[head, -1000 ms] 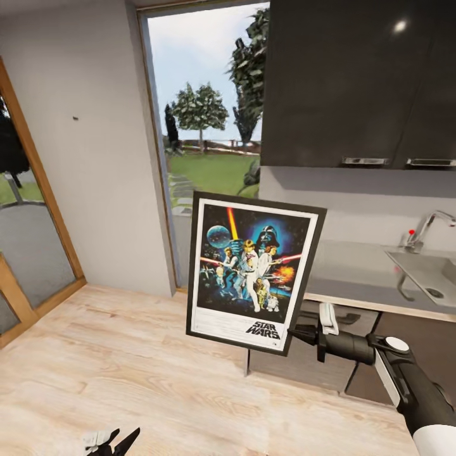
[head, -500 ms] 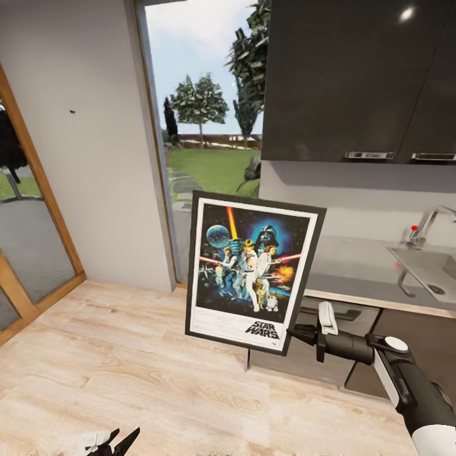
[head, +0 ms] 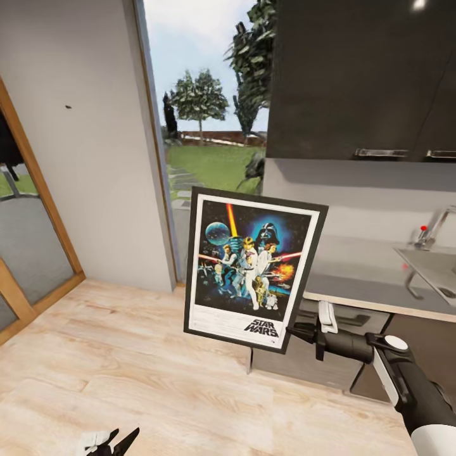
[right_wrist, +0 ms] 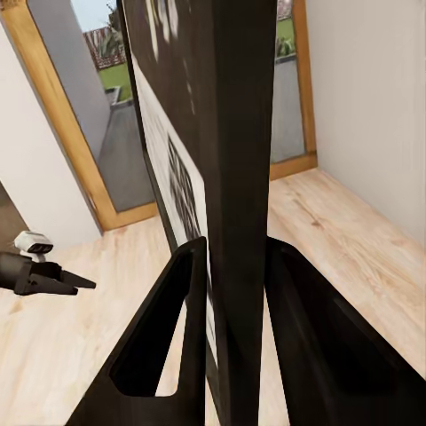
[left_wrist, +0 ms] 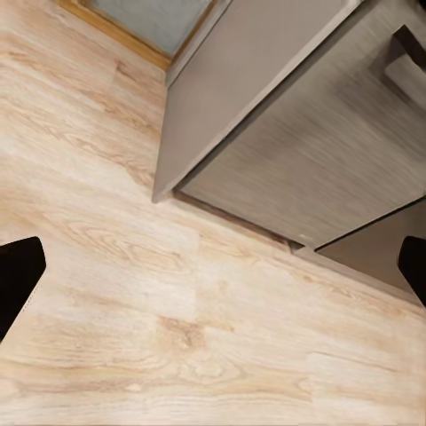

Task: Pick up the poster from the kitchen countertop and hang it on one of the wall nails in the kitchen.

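The poster (head: 253,269) is a portrait rectangle with a black frame, a white border and dark blue artwork of figures, a red beam and a helmeted face, with a black "STAR WARS" logo at the bottom. It hangs in the air above the wooden floor (head: 126,373), upright and slightly tilted, facing the head camera, in front of the glass door (head: 202,126) and just left of the tabletop (head: 361,278). The right gripper (head: 291,330) holds it at its lower right corner; in the right wrist view the jaws pinch the frame's dark edge (right_wrist: 235,177) from both sides. The grey tabletop runs to the right under dark cabinets (head: 361,76), with a sink (head: 437,269) at the far right. A small dark nail (head: 68,106) sits on the grey wall (head: 82,158) to the left. The left gripper (head: 111,441) hangs low over the floor, its jaws spread apart.
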